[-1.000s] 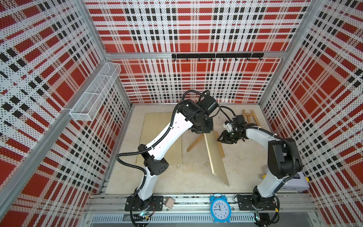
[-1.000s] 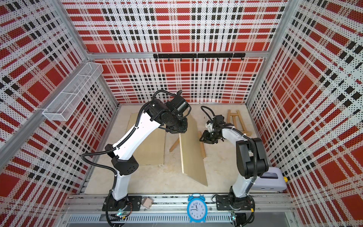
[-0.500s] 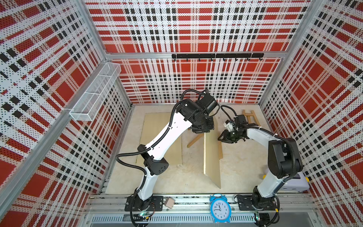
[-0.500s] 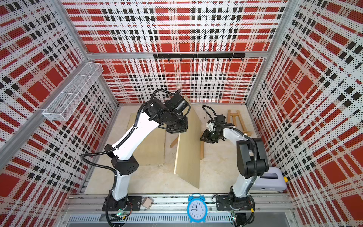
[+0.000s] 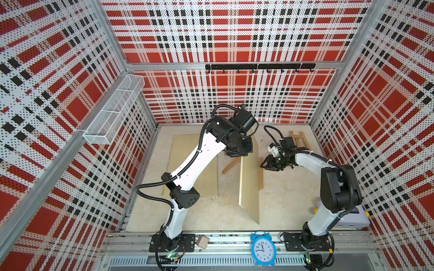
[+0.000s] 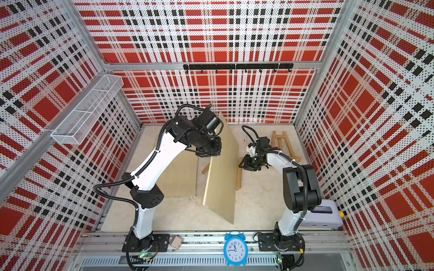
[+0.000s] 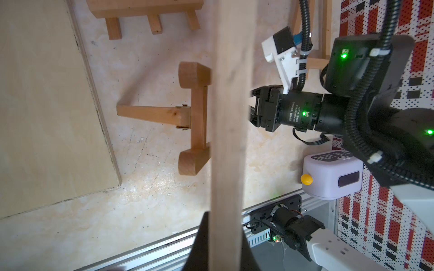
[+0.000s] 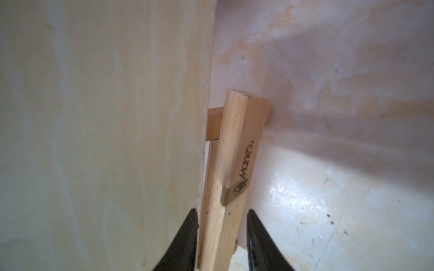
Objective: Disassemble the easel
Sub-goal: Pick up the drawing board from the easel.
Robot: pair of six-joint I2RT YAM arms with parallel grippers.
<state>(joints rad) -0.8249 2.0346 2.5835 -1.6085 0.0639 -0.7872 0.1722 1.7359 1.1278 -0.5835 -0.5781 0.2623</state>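
Left claw (image 7: 223,246): clamped on one edge of a plywood board (image 5: 250,187), which is held up on edge, tilted, above the bench (image 5: 281,206). Right claw (image 8: 222,234): part open over a slat (image 8: 234,164) of the easel (image 7: 197,117), with a finger on either side. The easel is laid flat on the bench, partly hidden by the raised board, its leg (image 5: 231,165) shown on the left-arm side. A second board (image 5: 187,164) is laid flat beneath the left arm.
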